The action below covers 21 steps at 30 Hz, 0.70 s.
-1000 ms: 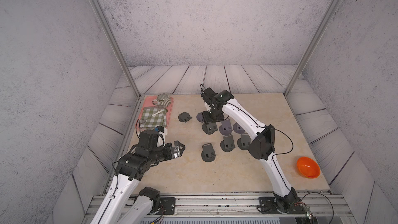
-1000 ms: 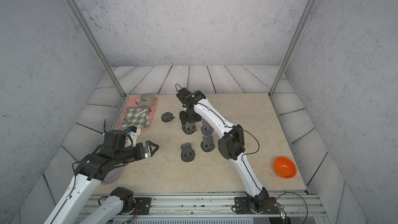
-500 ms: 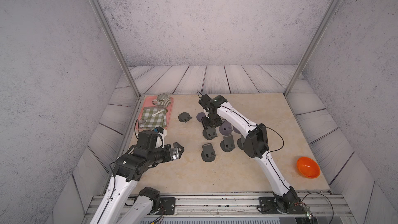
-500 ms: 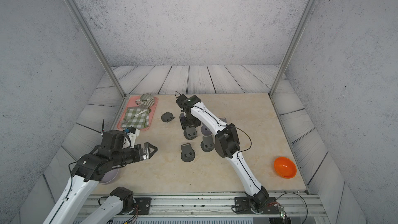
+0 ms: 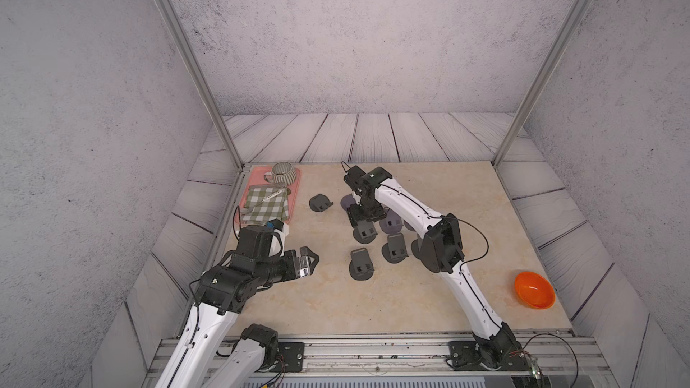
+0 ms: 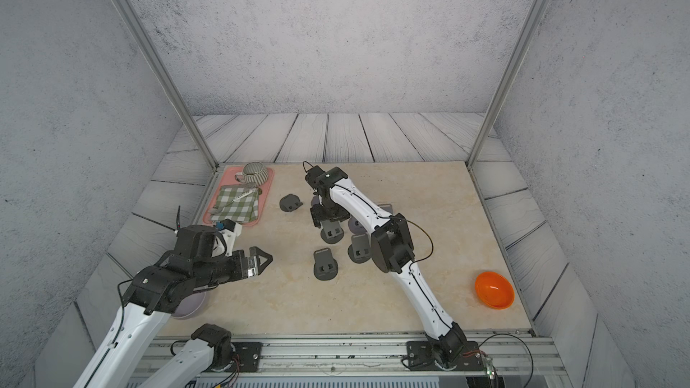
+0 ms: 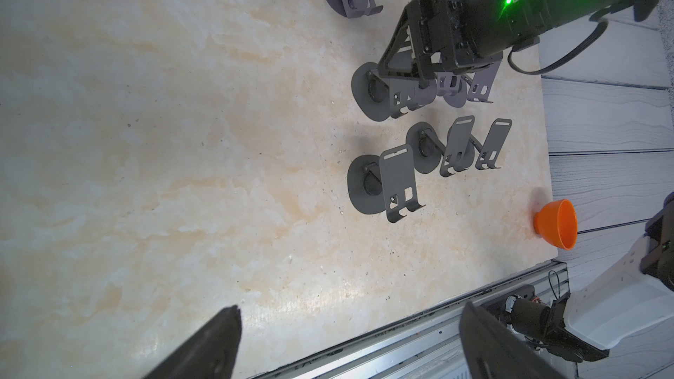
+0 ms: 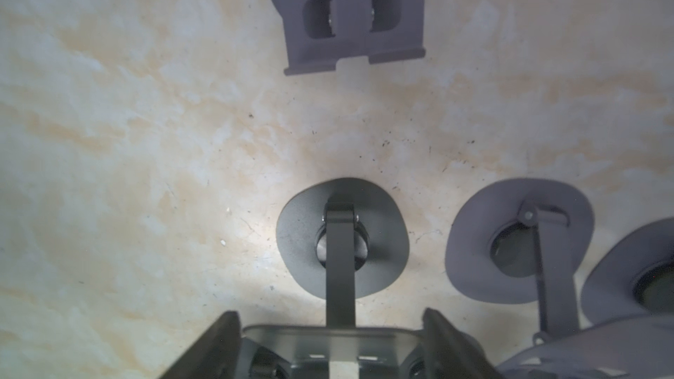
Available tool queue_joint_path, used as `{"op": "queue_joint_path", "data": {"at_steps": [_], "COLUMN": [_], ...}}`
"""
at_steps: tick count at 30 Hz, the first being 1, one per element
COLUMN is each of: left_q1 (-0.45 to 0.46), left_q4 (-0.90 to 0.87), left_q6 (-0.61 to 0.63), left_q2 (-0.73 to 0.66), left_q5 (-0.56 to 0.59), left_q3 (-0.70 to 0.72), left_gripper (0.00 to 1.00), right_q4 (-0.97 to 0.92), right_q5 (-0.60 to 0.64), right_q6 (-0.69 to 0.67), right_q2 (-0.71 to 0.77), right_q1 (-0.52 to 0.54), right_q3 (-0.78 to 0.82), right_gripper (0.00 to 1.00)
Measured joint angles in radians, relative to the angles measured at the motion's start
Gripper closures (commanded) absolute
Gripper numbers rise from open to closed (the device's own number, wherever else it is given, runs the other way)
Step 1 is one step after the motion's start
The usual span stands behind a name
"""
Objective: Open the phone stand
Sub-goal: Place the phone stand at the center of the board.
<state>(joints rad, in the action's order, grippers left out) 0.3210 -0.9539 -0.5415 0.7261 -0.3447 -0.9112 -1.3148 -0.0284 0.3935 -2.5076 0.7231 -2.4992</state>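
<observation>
The table (image 5: 373,311) is a beige slab, marbled and flecked with dark specks. Toward its far middle the right gripper (image 8: 330,315) points down over a cluster of stands. The stand (image 8: 299,242) sits right under it. Its top plate lies between the two fingers (image 8: 219,344), whose inner faces run just beside the plate's edges. Whether they press it cannot be told. The stand is matte dark grey metal: a rounded flat base with a round hole, a thin hinged bar and a plate above. The left gripper (image 5: 310,261) hovers near the table's left edge, jaws spread wide and empty, well apart from the cluster. A pink tray (image 5: 295,195) in the far left corner bears a green checked cloth (image 5: 267,207) and a striped cup (image 5: 283,173). A glossy orange bowl (image 5: 534,290) stands upright near the right edge. The other stands share the shape, and some are lilac-grey. A folded stand (image 5: 320,203) lies beside the cluster.
</observation>
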Motion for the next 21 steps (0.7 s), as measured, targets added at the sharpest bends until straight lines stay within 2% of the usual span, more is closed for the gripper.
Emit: {"op": "queue_joint_path", "data": {"at_steps": [21], "left_q1": [0.000], "left_q4": [-0.012], "left_q6": [-0.001], "left_q2": [0.026], "left_q5": [-0.008], "left_q3": [-0.001], "left_gripper": [0.02], "right_q4": [0.214], "right_q5": [0.024], "right_q6": [-0.109], "right_q2": [0.000], "right_q1": [0.000], "right_q3": [-0.033], "right_gripper": [0.01]}}
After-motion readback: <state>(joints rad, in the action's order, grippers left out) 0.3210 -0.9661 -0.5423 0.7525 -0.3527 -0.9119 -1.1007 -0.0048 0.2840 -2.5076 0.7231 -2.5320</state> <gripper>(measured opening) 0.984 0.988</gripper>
